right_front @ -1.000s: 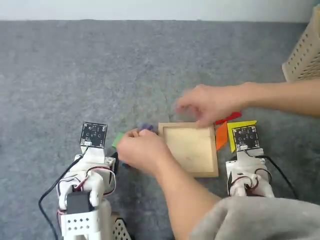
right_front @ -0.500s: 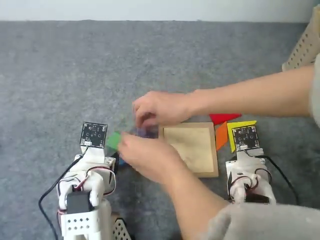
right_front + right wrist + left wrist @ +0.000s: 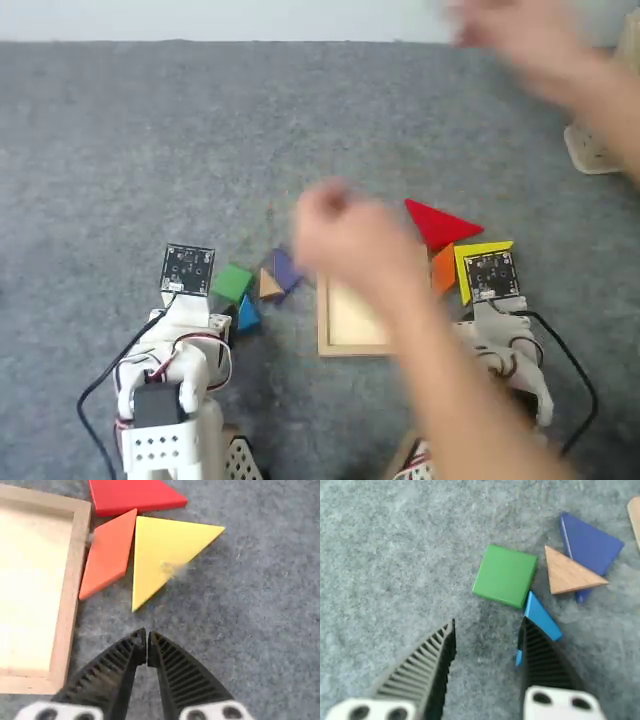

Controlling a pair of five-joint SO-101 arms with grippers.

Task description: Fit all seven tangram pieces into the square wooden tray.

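The square wooden tray [image 3: 340, 322] lies between my two arms, and a person's blurred hand [image 3: 348, 238] and forearm cover much of it. Beside its left edge sit a green square [image 3: 505, 575], a light blue triangle [image 3: 541, 618], a wooden triangle [image 3: 569, 574] and a dark blue piece [image 3: 590, 542]. My left gripper [image 3: 488, 625] stands open just short of the green square, one finger touching the light blue triangle. By the tray's right rim [image 3: 70, 605] lie an orange parallelogram [image 3: 107, 552], a yellow triangle [image 3: 160, 555] and a red triangle [image 3: 132, 495]. My right gripper [image 3: 146, 636] is shut and empty, near the yellow triangle's tip.
A perforated cream basket [image 3: 603, 125] stands at the far right edge of the grey carpet. A second blurred hand [image 3: 525, 40] is raised at the far right. The left arm [image 3: 180, 340] and right arm [image 3: 497, 330] sit near the front edge.
Both hands left the pieces to the left of the tray: one now hovers over the tray, the other rose to the far right. The red triangle sits farther back. Neither arm moved.
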